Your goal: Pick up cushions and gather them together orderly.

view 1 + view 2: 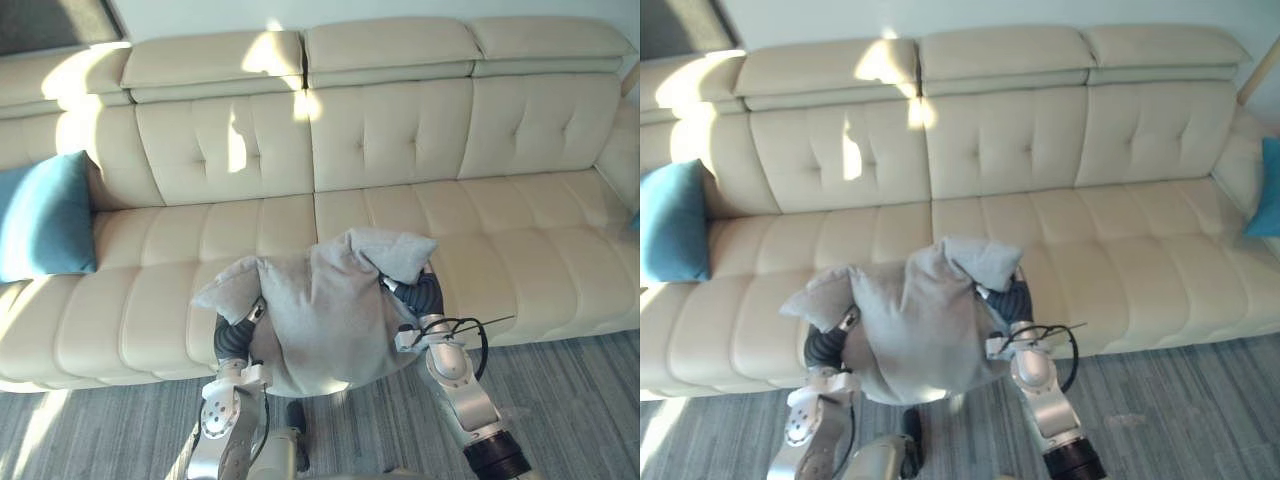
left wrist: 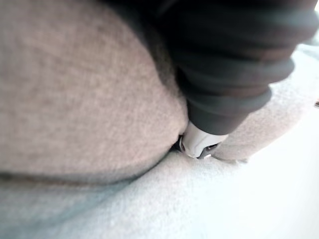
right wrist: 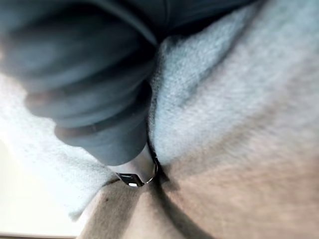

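Cushion (image 1: 322,318), grey, between left hand (image 1: 236,338) and right hand (image 1: 422,293), over cream sofa (image 1: 500,130)

Matt, fuzzy cloth on grey cushion (image 1: 320,320); smooth, faintly glossy leather-look sofa (image 1: 390,130).

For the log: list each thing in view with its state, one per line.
Grey cushion: crumpled, held between both hands over the sofa's front edge.
Left hand: pressed into the grey cushion's left side.
Right hand: pressed into its right side.
Left blue cushion: upright, leaning on the sofa's left end.
Right blue cushion: at the right end, partly out of frame.
Sofa: a blue cushion at each end.
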